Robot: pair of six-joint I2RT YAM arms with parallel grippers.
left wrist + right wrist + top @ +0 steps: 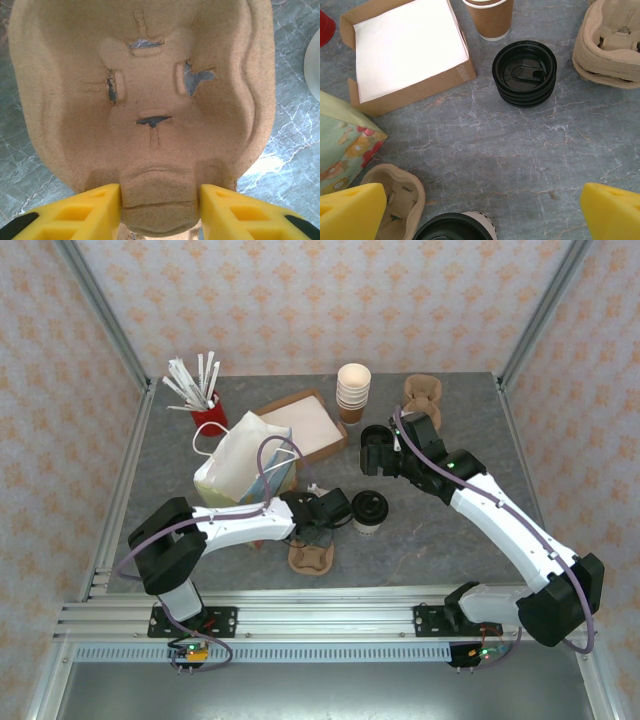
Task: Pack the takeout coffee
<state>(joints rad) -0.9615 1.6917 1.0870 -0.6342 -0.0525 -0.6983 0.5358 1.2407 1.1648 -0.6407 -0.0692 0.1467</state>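
Overhead view of a grey marbled table [450,540]. At the left stands a pale flowered paper bag [245,462]. Just in front of it, the left gripper [160,200] has its yellow fingers [95,210] about half closed on the narrow middle ridge of a brown pulp cup carrier [150,75], one finger pressed to each side. That pinch looks slim: the soft pulp could bend or slide free once lifted, and a swing to the right could knock over the coffee [368,511] standing just beside it. The coffee sits upright near the middle of the table, a small paper cup with a cream-and-brown patterned wall and a round black lid pressed on. Further right and behind it, the right gripper [484,200] hangs with its fingers spread wide and nothing between them, near a stack of lids [524,73]. Reaching low, it might catch those instead of the coffee.
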